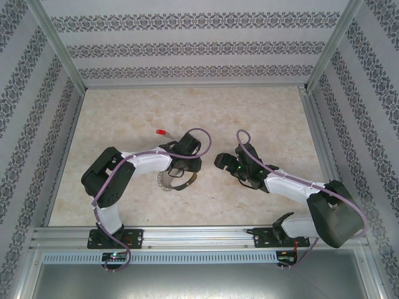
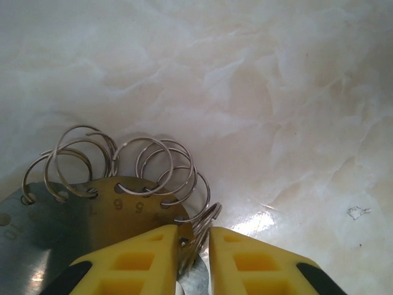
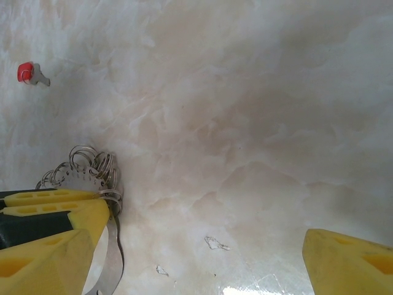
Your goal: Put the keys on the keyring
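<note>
Pinching the keyring [image 2: 92,215] [image 1: 167,181] [image 3: 86,169], the left gripper [image 2: 195,230] [image 1: 185,167] has its yellow fingers nearly together, with the wire rings and metal strip caught between them, left of the table's [image 1: 249,112] middle and toward the near edge. The right gripper [image 3: 199,246] [image 1: 223,161] hovers near it, jaws wide apart and holding nothing. The red-headed key [image 1: 161,132] [image 3: 24,72] lies flat, apart from the keyring, nearer the far edge.
</note>
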`<state>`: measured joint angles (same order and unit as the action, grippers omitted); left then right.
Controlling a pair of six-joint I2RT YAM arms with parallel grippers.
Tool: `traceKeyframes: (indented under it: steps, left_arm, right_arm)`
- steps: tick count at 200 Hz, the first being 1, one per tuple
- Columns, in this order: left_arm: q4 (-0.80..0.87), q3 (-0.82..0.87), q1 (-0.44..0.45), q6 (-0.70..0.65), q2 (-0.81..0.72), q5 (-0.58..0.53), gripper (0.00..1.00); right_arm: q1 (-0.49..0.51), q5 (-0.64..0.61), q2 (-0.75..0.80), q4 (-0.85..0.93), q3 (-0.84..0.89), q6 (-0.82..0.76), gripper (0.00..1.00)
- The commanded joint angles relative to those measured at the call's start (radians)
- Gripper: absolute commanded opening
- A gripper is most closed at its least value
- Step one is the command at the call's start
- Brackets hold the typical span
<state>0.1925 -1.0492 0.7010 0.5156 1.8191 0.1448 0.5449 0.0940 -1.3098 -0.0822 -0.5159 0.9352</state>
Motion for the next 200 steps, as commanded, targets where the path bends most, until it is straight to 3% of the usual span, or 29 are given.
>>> traceKeyframes:
  steps: [1,36,75,110,149,200]
  left_arm:
    - [-0.037,0.011,0.021,-0.011,0.003,-0.014,0.16]
    - [-0.036,0.010,0.030,-0.027,-0.007,-0.020,0.00]
    - [-0.017,-0.003,0.033,-0.088,-0.044,-0.033,0.00]
    - [0.025,-0.035,0.033,-0.254,-0.137,-0.025,0.00]
    - [0.027,-0.055,0.026,-0.427,-0.265,0.035,0.00]
    - [-0.032,-0.090,0.000,-0.543,-0.370,0.213,0.00]
  right_arm:
    - [-0.010,-0.022,0.005,0.000,-0.010,-0.029,0.95]
    - [-0.010,-0.050,0.015,0.030,-0.031,-0.048,0.98]
    - [-0.011,-0.040,0.017,0.032,-0.052,-0.081,0.98]
    - [-0.031,0.028,0.058,-0.011,-0.060,-0.182,0.97]
    - [-0.100,0.184,0.157,-0.071,-0.063,-0.309,0.89]
    - [-0.185,0.423,0.264,-0.166,-0.084,-0.385,0.63]
